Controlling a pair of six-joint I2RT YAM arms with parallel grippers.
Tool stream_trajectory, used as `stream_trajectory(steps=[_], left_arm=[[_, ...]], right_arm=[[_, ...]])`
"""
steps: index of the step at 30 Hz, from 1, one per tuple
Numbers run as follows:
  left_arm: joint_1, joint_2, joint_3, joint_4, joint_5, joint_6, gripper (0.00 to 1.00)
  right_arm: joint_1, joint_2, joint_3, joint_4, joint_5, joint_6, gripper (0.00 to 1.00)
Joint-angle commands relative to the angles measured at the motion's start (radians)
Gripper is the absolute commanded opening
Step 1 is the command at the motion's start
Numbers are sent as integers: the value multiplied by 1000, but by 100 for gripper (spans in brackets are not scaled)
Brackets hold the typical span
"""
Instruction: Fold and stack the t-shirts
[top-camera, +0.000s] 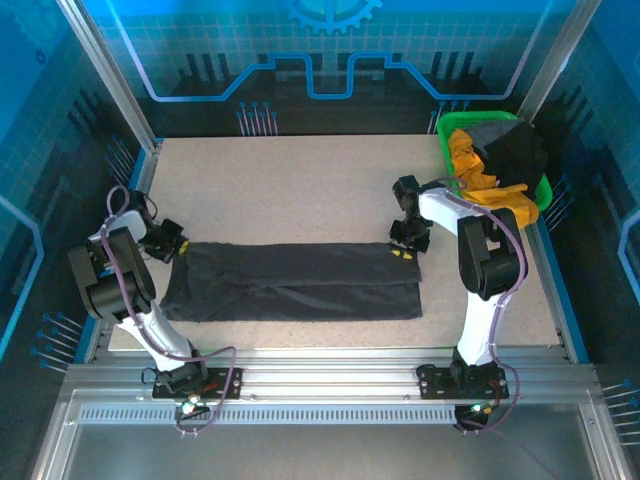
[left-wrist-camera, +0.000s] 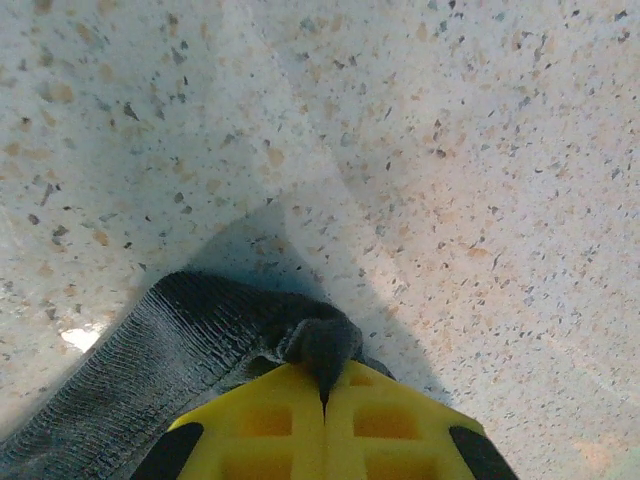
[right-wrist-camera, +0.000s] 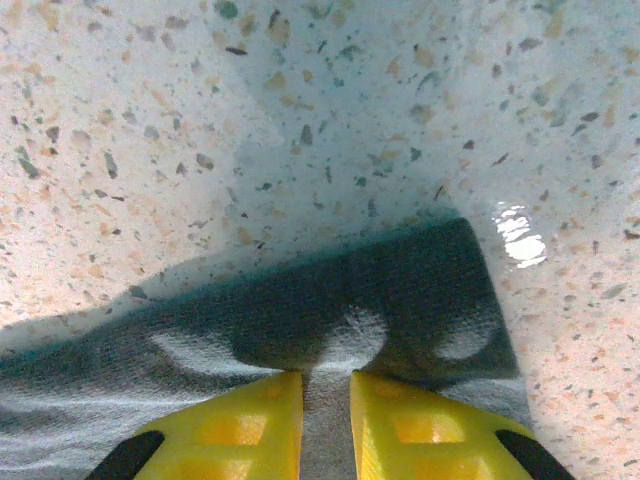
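A dark charcoal t-shirt (top-camera: 300, 283) lies folded into a long strip across the table. My left gripper (top-camera: 178, 246) sits at its left end, and in the left wrist view it (left-wrist-camera: 323, 385) is shut, pinching a small tuft of the ribbed dark cloth (left-wrist-camera: 150, 360). My right gripper (top-camera: 405, 250) is at the strip's upper right corner. There its yellow fingers (right-wrist-camera: 326, 385) stand a little apart with a ridge of the grey cloth (right-wrist-camera: 380, 290) lying loose between them. A mustard-yellow t-shirt (top-camera: 470, 165) and a black one (top-camera: 515, 150) are heaped in the basket.
The bright green basket (top-camera: 447, 135) stands at the table's far right corner, close behind my right arm. Speckled tabletop (top-camera: 290, 190) stretches beyond the strip. Metal frame posts rise at both back corners.
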Motion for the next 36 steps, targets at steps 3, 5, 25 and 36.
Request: stream_trajectory(steps=[3, 5, 25, 36], left_arm=[[44, -18, 75, -67, -51, -1, 0], [49, -3, 98, -90, -44, 8, 0], [-453, -196, -75, -202, -190, -269, 32], [-488, 161, 177, -300, -170, -181, 28]], right_arm=[[-27, 39, 26, -21, 18, 14, 19], [-34, 43, 32, -13, 6, 17, 18], [113, -114, -21, 74, -54, 53, 20], [76, 112, 124, -31, -116, 114, 20]])
